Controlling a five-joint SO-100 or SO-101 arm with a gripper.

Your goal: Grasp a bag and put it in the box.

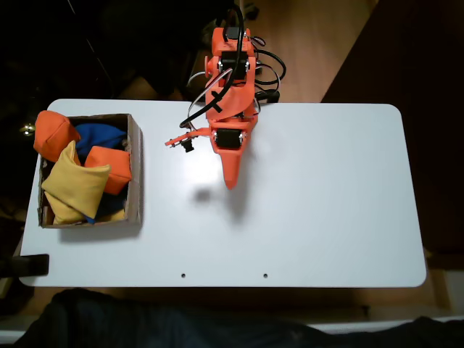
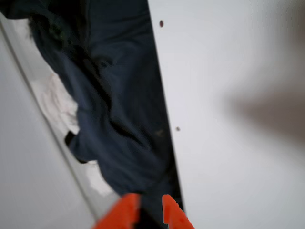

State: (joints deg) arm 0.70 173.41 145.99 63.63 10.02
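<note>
Fixed view: white rounded-corner table [image 1: 326, 217]; orange printed arm with black cables [image 1: 230, 94] reaching in from the top edge; shallow brown cardboard box [image 1: 135, 174] at the left end, holding yellow [image 1: 72, 190], blue [image 1: 100, 135] and flatter orange [image 1: 110, 168] bags. Plump orange fabric bean bag [image 1: 54, 135] perched on the box's top-left corner. Orange two-finger gripper [image 2: 150, 212], fingertips slightly apart, holding nothing, seen in the wrist view over dark cloth [image 2: 119, 105] at the table edge.
</note>
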